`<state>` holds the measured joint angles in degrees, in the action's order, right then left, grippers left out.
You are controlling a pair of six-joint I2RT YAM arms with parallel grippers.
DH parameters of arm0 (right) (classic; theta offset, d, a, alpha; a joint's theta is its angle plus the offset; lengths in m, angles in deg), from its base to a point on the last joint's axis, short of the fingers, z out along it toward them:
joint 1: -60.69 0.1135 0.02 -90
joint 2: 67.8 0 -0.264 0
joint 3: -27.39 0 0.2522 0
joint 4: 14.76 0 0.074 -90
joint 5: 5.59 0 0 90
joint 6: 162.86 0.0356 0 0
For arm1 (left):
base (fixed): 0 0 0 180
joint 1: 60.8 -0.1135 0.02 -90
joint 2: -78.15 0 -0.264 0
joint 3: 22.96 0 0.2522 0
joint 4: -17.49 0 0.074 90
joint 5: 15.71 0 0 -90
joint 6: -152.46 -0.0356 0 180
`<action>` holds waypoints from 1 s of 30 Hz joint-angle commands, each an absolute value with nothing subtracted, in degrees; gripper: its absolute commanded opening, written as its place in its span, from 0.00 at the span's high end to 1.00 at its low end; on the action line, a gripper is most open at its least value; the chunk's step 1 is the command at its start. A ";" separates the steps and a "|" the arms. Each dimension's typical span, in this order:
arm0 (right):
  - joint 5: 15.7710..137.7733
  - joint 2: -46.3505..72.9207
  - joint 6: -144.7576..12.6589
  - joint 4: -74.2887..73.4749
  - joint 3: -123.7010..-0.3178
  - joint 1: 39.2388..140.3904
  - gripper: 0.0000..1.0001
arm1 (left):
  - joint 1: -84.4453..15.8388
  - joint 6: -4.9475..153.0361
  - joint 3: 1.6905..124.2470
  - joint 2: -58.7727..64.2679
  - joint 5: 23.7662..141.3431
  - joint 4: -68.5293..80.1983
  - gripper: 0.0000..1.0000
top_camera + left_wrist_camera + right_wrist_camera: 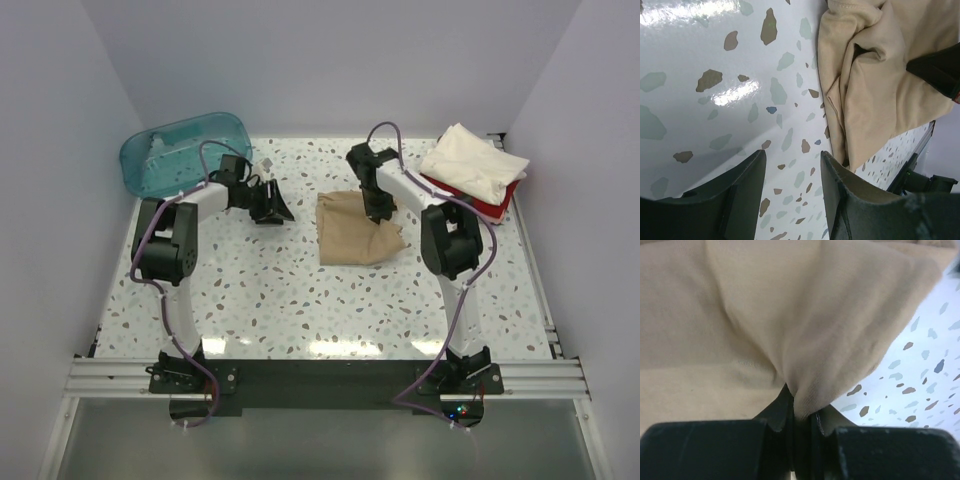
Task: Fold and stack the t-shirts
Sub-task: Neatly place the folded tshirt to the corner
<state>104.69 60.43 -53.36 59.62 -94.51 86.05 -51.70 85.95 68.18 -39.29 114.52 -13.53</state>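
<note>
The tan t-shirt (pixel 352 232) lies partly folded in the middle of the table; it also shows in the left wrist view (pixel 885 85) and fills the right wrist view (pixel 790 315). My right gripper (pixel 375 208) is shut on a pinch of the tan shirt's cloth near its right side (pixel 801 407). My left gripper (pixel 270 205) is open and empty over bare table left of the shirt, its fingers (pixel 747 175) apart. A cream-white t-shirt (pixel 472 162) lies on top of a red one (pixel 492 208) at the back right.
A translucent teal tub (pixel 185 150) stands at the back left. White walls close in the table on three sides. The speckled tabletop (pixel 300 300) stretches in front of the tan shirt.
</note>
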 commanded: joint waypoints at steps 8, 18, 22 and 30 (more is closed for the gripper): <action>107.97 65.62 -54.76 67.02 -114.95 85.04 1.00 | -52.45 85.93 66.91 -35.23 114.90 -12.53 0.48; 107.97 64.75 -54.05 65.45 -121.46 80.20 1.00 | -53.16 85.05 64.72 -34.79 114.46 -12.53 0.48; 106.74 65.71 -56.07 63.51 -127.76 78.71 1.00 | -53.24 84.79 64.45 -34.61 114.46 -12.44 0.48; 107.35 65.90 -57.13 59.65 -132.45 75.90 1.00 | -53.33 84.61 62.78 -34.44 114.02 -12.35 0.48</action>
